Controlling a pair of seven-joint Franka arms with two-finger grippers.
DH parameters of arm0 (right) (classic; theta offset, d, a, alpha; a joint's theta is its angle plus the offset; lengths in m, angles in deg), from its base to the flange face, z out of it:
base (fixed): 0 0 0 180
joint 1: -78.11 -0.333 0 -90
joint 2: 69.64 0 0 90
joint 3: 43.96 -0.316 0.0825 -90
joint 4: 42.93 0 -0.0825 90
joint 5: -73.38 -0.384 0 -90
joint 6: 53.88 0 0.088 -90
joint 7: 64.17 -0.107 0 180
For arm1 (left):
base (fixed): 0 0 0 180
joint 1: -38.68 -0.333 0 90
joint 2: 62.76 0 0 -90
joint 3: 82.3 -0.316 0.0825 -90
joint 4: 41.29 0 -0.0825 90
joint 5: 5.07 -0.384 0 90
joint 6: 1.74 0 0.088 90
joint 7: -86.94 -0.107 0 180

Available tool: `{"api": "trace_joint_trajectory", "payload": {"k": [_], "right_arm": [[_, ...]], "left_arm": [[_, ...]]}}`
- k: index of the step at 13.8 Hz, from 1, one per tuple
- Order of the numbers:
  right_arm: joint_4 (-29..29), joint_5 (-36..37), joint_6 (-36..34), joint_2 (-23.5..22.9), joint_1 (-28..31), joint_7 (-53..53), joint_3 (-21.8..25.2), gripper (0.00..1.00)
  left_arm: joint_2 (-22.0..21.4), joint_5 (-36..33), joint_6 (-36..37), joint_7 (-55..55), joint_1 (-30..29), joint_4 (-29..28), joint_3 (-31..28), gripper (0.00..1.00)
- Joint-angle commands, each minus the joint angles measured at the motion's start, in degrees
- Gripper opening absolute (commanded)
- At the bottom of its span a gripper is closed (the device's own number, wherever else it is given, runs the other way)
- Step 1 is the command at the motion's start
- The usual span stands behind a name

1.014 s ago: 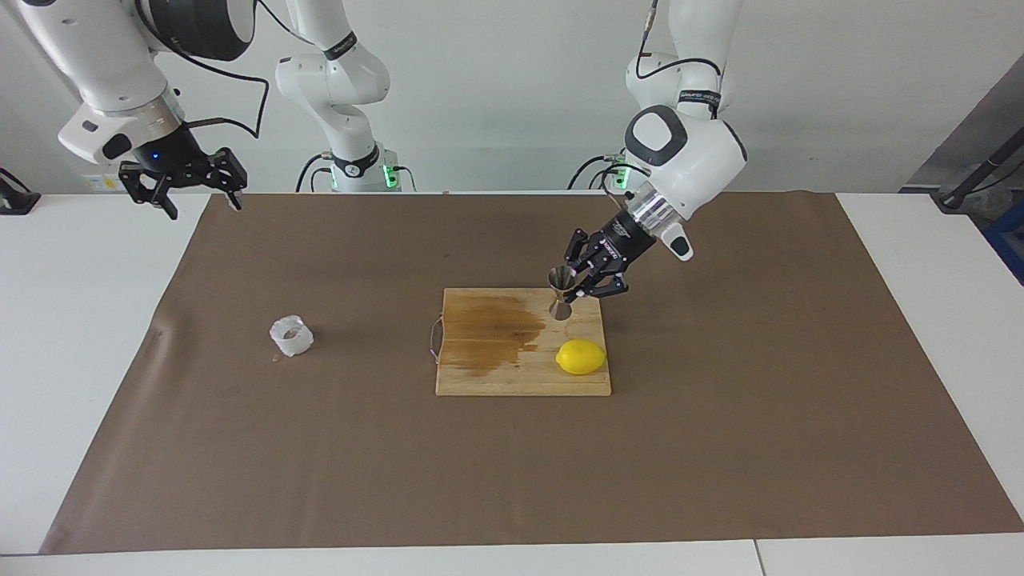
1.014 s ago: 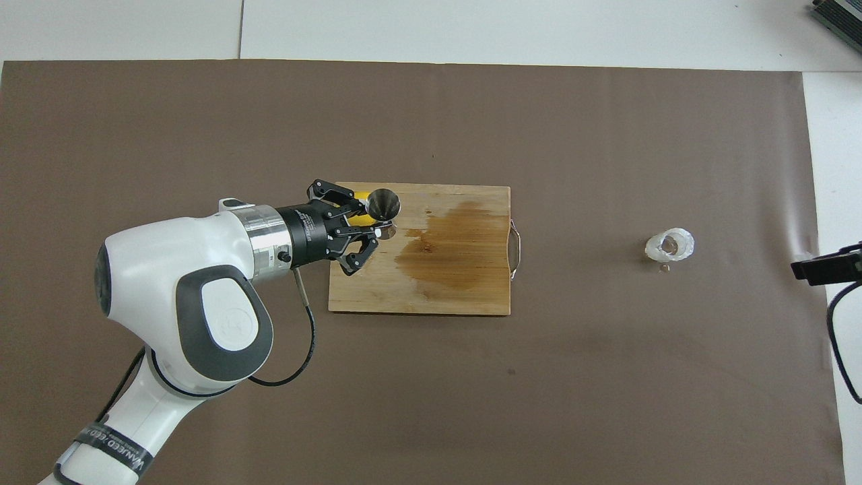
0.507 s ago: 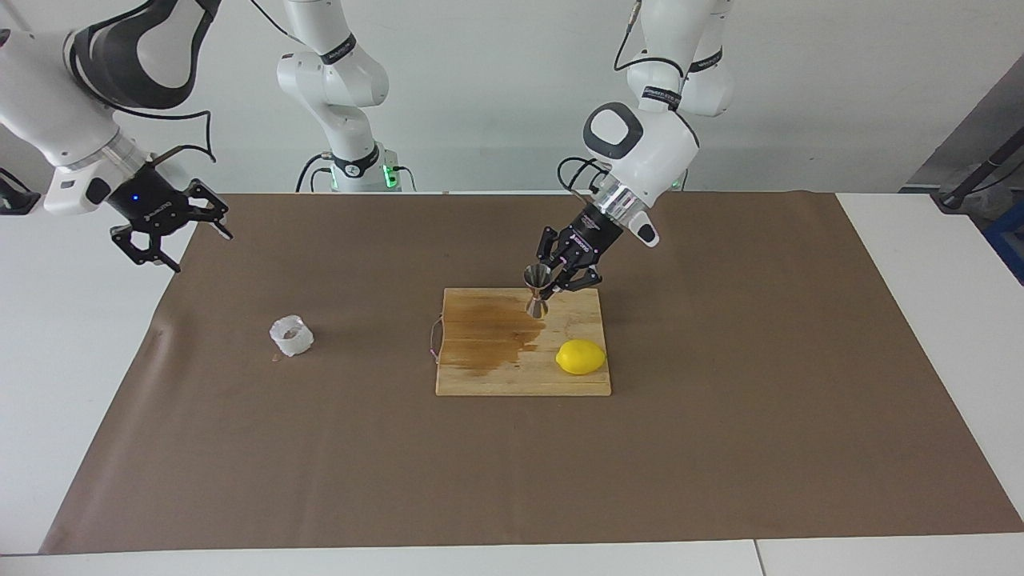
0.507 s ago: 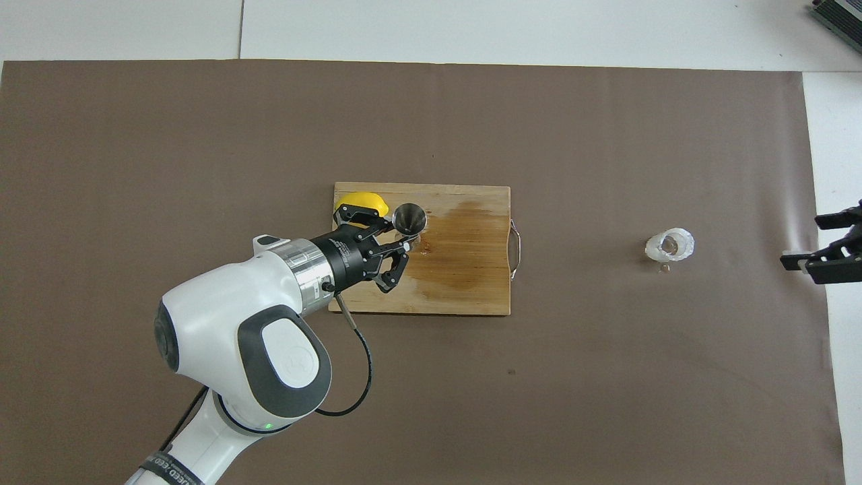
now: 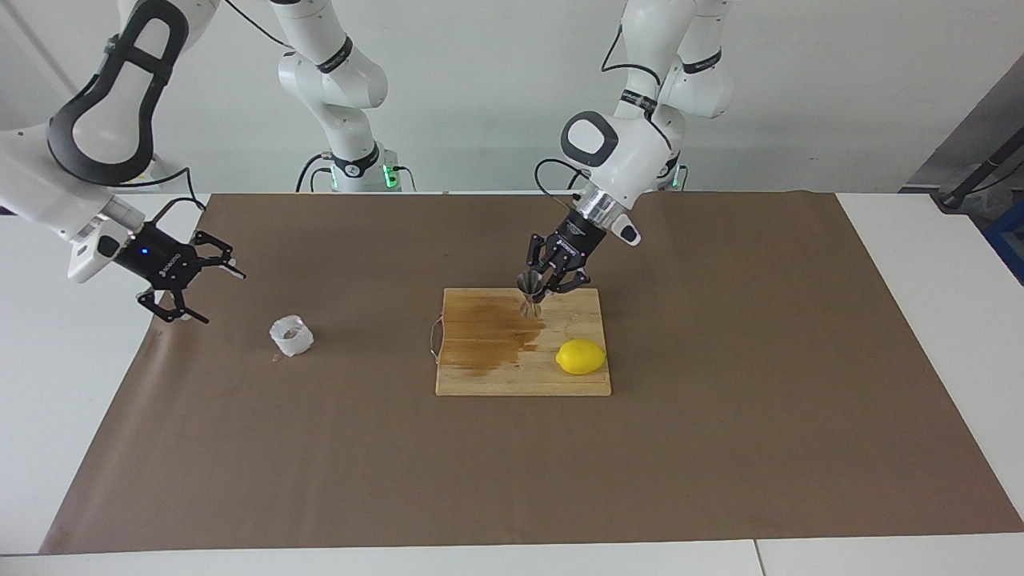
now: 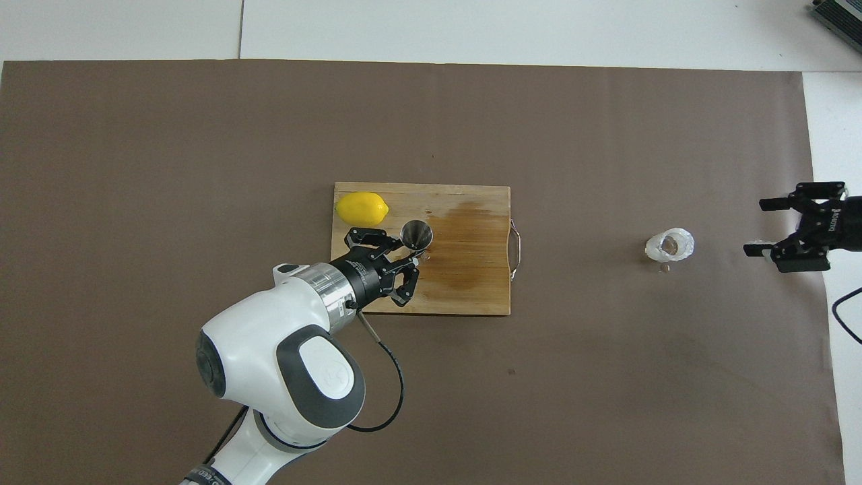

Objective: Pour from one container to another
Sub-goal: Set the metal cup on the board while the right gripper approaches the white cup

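A robot lab is shown: two white arms are mounted at a white table covered with brown paper, before a bare wall.

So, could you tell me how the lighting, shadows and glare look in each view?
Facing view: soft, even light; only faint shadows beside the whitish cup and lemon; the steel jigger shows small highlights. Overhead view: flat light, no strong glare on the brown mat; the jigger's rim gleams, and the cutting board shows a dark stain rather than a shadow.
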Motion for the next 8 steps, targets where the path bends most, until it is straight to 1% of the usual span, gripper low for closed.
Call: {"api": "trace_joint_trajectory", "payload": {"k": [1, 3, 4, 6, 7, 8], "right_arm": [[0.33, -4.14, -1.96, -3.3, 2.19, 7.77, -0.61, 1.0], [1.64, -8.62, -6.87, -8.65, 5.17, 15.48, -0.7, 1.0], [3.74, -9.16, -8.46, -11.46, 5.96, 18.74, -0.79, 1.0], [4.46, -9.86, -10.14, -12.45, 6.06, 22.1, -1.05, 1.0], [4.46, -12.13, -11.28, -13.5, 6.06, 26.21, -1.05, 1.0], [4.46, -13.2, -11.73, -14.03, 5.8, 28.07, -1.05, 1.0]], "left_arm": [[1.28, 3.6, -1.93, 0.09, 1.26, 0.83, -0.93, 0.0], [2.95, 6.77, -2.8, -0.09, 1.26, 2.58, -0.93, 0.0], [3.66, 7.39, -3.68, -0.09, 1.26, 3.46, -0.93, 0.0], [5.67, 8.79, -4.56, -0.09, 1.35, 5.3, -0.93, 0.0], [6.38, 8.89, -5.44, -0.09, 1.35, 6.01, -0.93, 0.0], [6.65, 8.97, -5.88, -0.09, 1.35, 6.1, -0.93, 0.0]]}}
